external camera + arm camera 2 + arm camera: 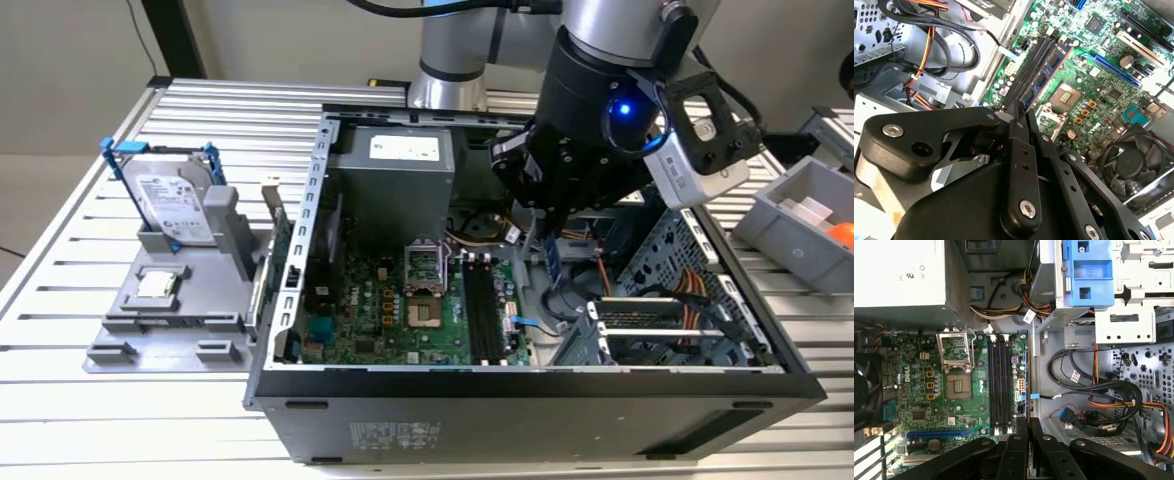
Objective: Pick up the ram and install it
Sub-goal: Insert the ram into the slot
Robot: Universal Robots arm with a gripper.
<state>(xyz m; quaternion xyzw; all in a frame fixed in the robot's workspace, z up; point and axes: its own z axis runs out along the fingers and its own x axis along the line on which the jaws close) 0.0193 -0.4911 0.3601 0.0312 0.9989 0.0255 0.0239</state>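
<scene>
The arm is reaching down into the open computer case [534, 385], which is lying on its side on the slatted metal table [80, 300]. In the exterior view the hand [555, 262] is hanging over the inside of the case, just to the exterior view's right of the memory slots [483, 315], and its fingers are closing tightly on the ram [554, 258], a thin blue stick standing on end and pointing down from the fingertips.

In the second wrist view the black fingers [1015, 150] are pressing together with the broad blue face of the ram [1022, 111] showing beyond their tips; past it are the black slots [1029, 67] on the motherboard [1104, 75]. In the first wrist view the hand [1028, 427] is hovering beside the board's edge, with the narrow edge of the ram [1028, 412] rising out between the fingers, and the four dark slots [1000, 390] are sitting just beside it. The ram is not touching any slot there.

On the exterior view's left, well apart from the hand, a silver hard drive [174, 205] in a blue-handled frame is resting in a grey holder [160, 310], and a small square chip [155, 286] is lying on that holder.
</scene>
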